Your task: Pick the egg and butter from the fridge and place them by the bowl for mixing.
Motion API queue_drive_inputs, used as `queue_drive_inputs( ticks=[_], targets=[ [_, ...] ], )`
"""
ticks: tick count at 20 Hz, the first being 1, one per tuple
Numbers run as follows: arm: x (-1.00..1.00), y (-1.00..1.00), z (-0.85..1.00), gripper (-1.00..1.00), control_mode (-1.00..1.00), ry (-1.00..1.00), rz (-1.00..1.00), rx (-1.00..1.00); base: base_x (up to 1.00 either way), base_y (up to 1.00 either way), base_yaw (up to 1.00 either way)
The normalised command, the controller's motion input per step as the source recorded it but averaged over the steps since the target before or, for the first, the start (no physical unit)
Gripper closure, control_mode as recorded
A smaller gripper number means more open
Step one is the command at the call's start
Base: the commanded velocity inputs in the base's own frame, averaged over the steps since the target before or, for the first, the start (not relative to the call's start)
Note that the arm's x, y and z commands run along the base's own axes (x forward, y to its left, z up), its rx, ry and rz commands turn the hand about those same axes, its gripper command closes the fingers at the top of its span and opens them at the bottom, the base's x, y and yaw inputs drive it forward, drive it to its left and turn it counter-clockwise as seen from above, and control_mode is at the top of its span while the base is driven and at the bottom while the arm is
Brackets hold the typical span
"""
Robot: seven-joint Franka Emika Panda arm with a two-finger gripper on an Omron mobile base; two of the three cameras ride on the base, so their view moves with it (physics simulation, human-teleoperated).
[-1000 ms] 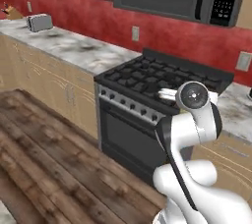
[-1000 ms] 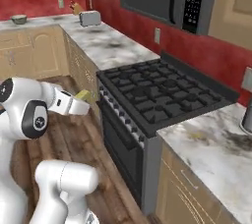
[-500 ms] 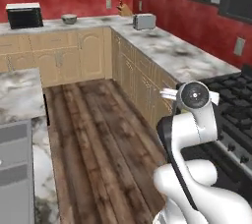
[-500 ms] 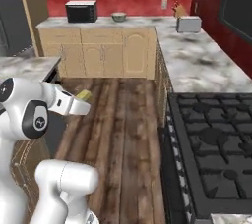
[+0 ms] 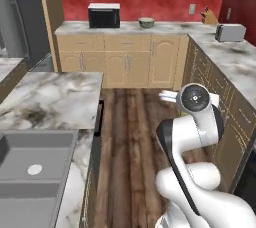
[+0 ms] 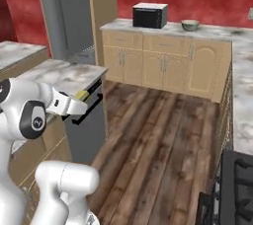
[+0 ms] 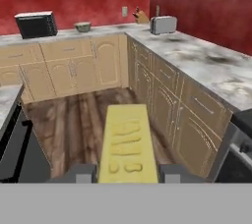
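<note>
The gripper [image 7: 128, 173] clamps the butter [image 7: 127, 144] lengthwise, pointing ahead; the bowl [image 7: 82, 26] sits far ahead-left on the far counter [image 7: 98, 31].

Butter [image 7: 128, 142]: pale yellow block, matt and waxy, its top face pressed with shallow dents, held between the dark matt fingertips [image 7: 82, 173] of the gripper [image 7: 129, 174]. Beyond the butter: floor [image 5: 135, 137] of dark streaked wood planks with a slight sheen; counters [image 7: 206, 66] of grey-veined white marble, polished; cabinets [image 5: 125, 59] of light tan wood, smooth. On the far counter past the floor: black glossy microwave [image 5: 104, 16]; pale smooth bowl [image 5: 146, 22]; metallic toaster [image 7: 163, 24]; the fridge [image 6: 66, 14] is flat matt grey.
</note>
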Motion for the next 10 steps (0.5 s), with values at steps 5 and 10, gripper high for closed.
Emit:
queue_drive_inputs(
  ticks=[5,10],
  targets=[
    [0.00,0.00,0.00,1.00,1.00,0.00,0.00,0.00,1.00,-0.69,0.12],
    [0.00,0.00,0.00,1.00,1.00,0.00,0.00,0.00,1.00,-0.96,0.04]
  ],
)
